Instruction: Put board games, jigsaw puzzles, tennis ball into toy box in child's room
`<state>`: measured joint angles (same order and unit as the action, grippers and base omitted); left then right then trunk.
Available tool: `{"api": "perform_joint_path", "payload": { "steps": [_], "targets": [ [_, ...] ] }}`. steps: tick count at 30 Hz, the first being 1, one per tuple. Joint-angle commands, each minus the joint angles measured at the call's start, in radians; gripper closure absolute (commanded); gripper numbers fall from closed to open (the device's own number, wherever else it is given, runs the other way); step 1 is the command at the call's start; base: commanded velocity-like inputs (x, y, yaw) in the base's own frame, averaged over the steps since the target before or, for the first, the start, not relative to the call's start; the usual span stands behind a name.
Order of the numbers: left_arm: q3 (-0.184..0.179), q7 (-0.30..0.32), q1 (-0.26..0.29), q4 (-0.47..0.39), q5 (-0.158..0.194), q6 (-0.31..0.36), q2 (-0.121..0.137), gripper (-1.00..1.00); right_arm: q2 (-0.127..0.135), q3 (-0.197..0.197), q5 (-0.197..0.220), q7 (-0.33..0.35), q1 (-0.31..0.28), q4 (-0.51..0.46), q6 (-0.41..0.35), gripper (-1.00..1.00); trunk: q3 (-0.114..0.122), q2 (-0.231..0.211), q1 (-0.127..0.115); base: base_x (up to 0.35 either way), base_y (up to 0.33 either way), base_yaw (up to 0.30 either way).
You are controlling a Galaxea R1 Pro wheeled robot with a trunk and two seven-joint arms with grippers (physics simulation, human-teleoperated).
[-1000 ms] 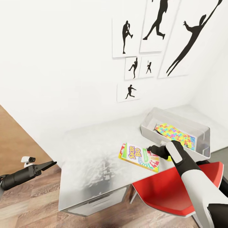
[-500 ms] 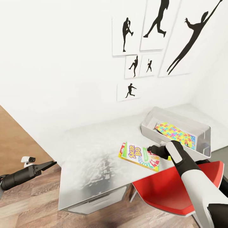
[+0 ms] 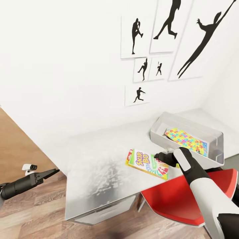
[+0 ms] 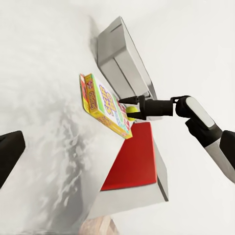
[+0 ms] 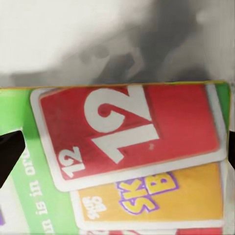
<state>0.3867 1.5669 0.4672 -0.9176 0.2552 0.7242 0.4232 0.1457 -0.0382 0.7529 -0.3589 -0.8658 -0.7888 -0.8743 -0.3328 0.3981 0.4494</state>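
Observation:
A green-bordered Skip-Bo board game point(image 3: 146, 162) lies flat on the table point(image 3: 99, 156), near its front edge. My right gripper point(image 3: 156, 155) hovers open just above the game's right end. In the right wrist view its dark fingertips point(image 5: 9, 157) sit at both edges, over the red "12" card print point(image 5: 127, 129). The tennis ball point(image 4: 131, 112) peeks out behind those fingers, beside the game point(image 4: 105, 105). The light-grey toy box point(image 3: 159, 138) stands to the right with a jigsaw puzzle point(image 3: 187, 141) inside. My left gripper point(image 3: 53, 172) hangs open off the table's left end, above the floor.
A red chair point(image 3: 179, 196) is tucked under the table's right front, below my right arm. White drawer fronts point(image 3: 106, 208) face me. The white wall behind carries black athlete silhouettes point(image 3: 166, 23). Wood-plank floor point(image 3: 30, 212) lies to the left.
The whole picture has shifted slightly, so the camera moved. Both grippers and the board game have moved slightly left relative to the table.

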Motion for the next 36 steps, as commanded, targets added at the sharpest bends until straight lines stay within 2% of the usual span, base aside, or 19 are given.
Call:
{"api": "perform_joint_path", "payload": {
  "steps": [1, 19, 36],
  "targets": [
    [0.000, 0.004, 0.001, 0.000, 0.000, 0.011, 0.000, -1.00, 0.001, -0.004, 0.010, -0.010, -0.001, -0.001, -0.002, -1.00, -0.002, 0.002, 0.001, 0.000, 0.232, 0.000],
    [0.001, 0.004, 0.001, 0.000, -0.001, 0.011, 0.000, -1.00, 0.000, -0.006, 0.011, -0.009, -0.001, -0.003, -0.002, -1.00, -0.002, 0.002, 0.001, 0.000, 0.275, 0.000],
    [0.001, 0.004, 0.001, 0.000, 0.000, 0.011, 0.000, -1.00, 0.002, -0.004, 0.011, -0.005, 0.000, -0.013, -0.003, -1.00, -0.002, 0.002, 0.001, -0.004, -0.014, 0.000]
  ]
}}
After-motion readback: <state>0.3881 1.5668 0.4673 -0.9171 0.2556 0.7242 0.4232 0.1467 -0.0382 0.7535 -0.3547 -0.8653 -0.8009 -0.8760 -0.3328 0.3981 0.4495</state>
